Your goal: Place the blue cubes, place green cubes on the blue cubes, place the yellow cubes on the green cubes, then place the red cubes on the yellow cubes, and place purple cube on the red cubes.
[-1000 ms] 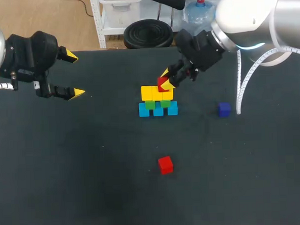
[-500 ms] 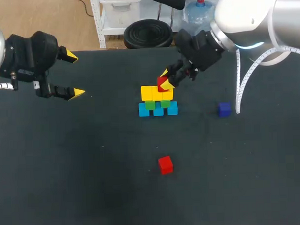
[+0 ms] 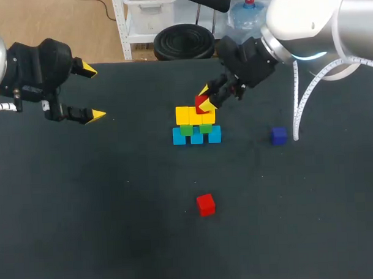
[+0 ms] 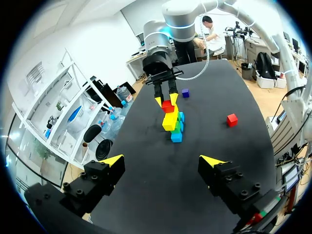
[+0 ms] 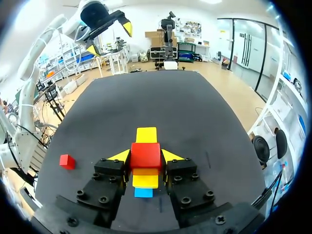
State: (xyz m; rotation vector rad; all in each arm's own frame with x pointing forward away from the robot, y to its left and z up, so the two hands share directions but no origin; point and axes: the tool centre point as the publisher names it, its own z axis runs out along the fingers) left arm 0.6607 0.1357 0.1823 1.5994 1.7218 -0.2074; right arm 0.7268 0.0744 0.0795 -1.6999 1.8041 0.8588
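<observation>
Two fingers (image 5: 122,156) of the right gripper (image 5: 145,157) are clamped on a red cube (image 5: 145,155), one on each side face. This leaves the cube's underside free to seat flat. The cube is held directly over the yellow cubes (image 3: 195,116) at the top of the stack. Whether it already rests on them or hangs just clear cannot be confirmed from any view. The yellow cubes sit on green cubes (image 3: 186,130), and these on a row of blue cubes (image 3: 197,136). The whole stack stands toward the far edge of the table (image 3: 116,227), about midway across. In my judgement the fourth layer is in hand, and the grip should not be released until the cube is square on the yellow. The second red cube (image 3: 205,204) lies loose near the middle of the table, well apart from the stack on its near side. The purple cube (image 3: 278,135) lies loose beside the stack toward the right edge. The left gripper (image 3: 92,92) hangs over the far left corner with its fingers spread wide and nothing between them. It is parked well clear, presumably to leave the stack unobstructed.
</observation>
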